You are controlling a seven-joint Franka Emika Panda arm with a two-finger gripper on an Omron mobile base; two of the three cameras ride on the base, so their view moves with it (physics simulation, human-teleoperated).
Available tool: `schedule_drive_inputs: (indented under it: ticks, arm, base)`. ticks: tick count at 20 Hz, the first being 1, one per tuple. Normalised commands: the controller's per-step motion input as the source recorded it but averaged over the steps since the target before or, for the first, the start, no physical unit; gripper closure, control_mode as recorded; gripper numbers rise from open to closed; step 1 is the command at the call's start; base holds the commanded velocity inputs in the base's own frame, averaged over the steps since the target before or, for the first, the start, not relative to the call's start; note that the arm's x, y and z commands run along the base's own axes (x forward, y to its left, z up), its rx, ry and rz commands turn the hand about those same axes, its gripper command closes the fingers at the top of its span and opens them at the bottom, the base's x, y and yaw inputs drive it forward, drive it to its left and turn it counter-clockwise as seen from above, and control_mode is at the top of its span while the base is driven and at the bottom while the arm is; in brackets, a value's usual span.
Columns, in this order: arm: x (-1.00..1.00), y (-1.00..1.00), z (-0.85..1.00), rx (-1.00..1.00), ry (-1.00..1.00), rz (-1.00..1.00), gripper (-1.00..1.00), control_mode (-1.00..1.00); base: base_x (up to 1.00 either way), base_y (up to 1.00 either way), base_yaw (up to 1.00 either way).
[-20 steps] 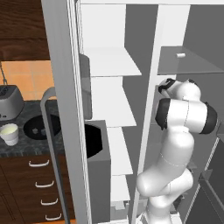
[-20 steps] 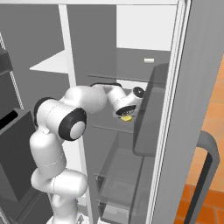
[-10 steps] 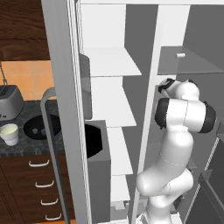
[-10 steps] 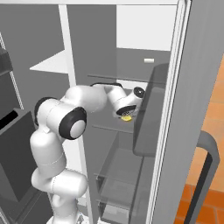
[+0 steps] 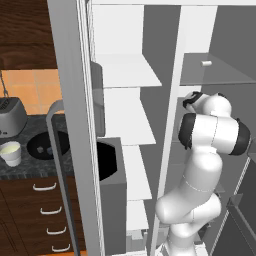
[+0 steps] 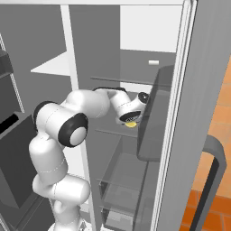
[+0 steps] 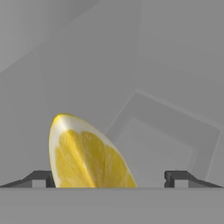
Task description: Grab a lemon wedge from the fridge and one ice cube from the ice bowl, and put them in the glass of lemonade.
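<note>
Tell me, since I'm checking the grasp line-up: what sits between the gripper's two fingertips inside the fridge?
The lemon wedge sits between the open gripper's fingertips, close against the left one with bare fridge shelf toward the other, as the hand view shows.

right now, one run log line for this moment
phase: reaching for lemon wedge | place: fridge shelf | gripper: jaws open, wedge between them, nearer one fingertip | not gripped yet

The lemon wedge [image 7: 85, 155] is bright yellow with a pale rind edge. The fridge [image 5: 75, 125] is grey, its shelves white. The ice bowl [image 5: 42, 146] is black, the glass of lemonade [image 5: 11, 153] whitish with yellow-green liquid. The bench [image 5: 25, 167] is speckled dark grey.
</note>
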Motion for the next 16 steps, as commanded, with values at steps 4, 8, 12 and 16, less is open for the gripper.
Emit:
schedule_drive_inputs:
  ticks: [4, 8, 12, 16]
  arm:
    - [-0.08, 0.09, -0.45, 0.0, -0.02, 0.01, -1.0, -1.0]
    - [0.0, 0.01, -0.02, 0.0, -0.01, 0.0, 1.0, -1.0]
    - [0.0, 0.0, -0.01, 0.0, -0.01, 0.0, 1.0, -1.0]
    - [-0.12, 0.02, 0.0, 0.0, -0.02, -0.01, 1.0, -1.0]
  base:
    - [0.0, 0.0, 0.0]
    - [0.0, 0.0, 0.0]
    - [0.0, 0.0, 0.0]
    - [0.0, 0.0, 0.0]
